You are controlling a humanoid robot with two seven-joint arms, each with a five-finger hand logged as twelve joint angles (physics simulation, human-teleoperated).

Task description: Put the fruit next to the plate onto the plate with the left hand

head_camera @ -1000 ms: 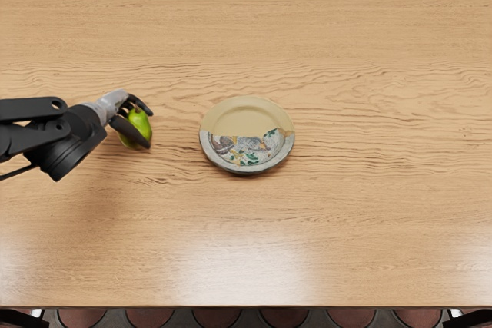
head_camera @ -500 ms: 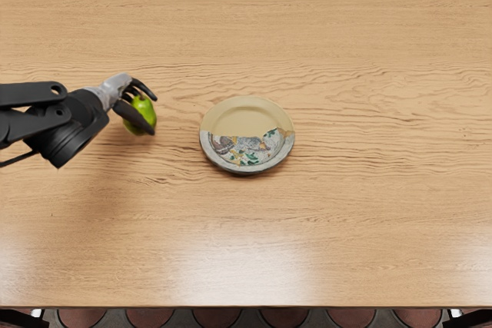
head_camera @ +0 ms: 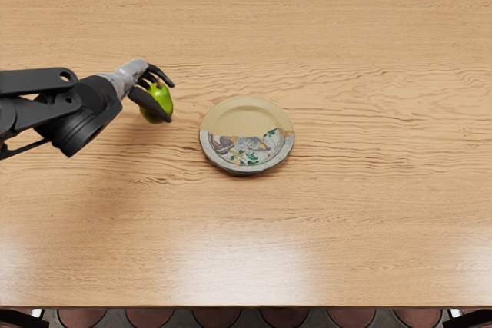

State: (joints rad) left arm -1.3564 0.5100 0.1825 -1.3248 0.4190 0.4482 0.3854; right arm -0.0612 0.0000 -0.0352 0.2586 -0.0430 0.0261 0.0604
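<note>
On my feed the plate (head_camera: 244, 117) sits near the middle of the table (head_camera: 346, 213), and I place everything else from it. Its far half is plain cream; its near half carries a busy pattern inside a grey rim.

The left arm (head_camera: 69, 109) comes in from the left edge, well left of the plate, with its dark, bulky wrist pointing toward it. The left hand (head_camera: 148, 91) is at the end of that arm, left of the plate and slightly farther back than its centre. The hand is wrapped around the fruit (head_camera: 161, 99). One dark finger (head_camera: 151, 106) crosses under the near side of the fruit, and others curl over its top, so I read this as a firm grip.

The fruit is small and bright green, and only its plate-facing side and its near, lower part show past the fingers. It is near the left rim of the plate but clearly apart from it, with bare wood between the two. It is not on the plate. From this slanted view I cannot tell whether the fruit is clear of the table or still touching it.
</note>
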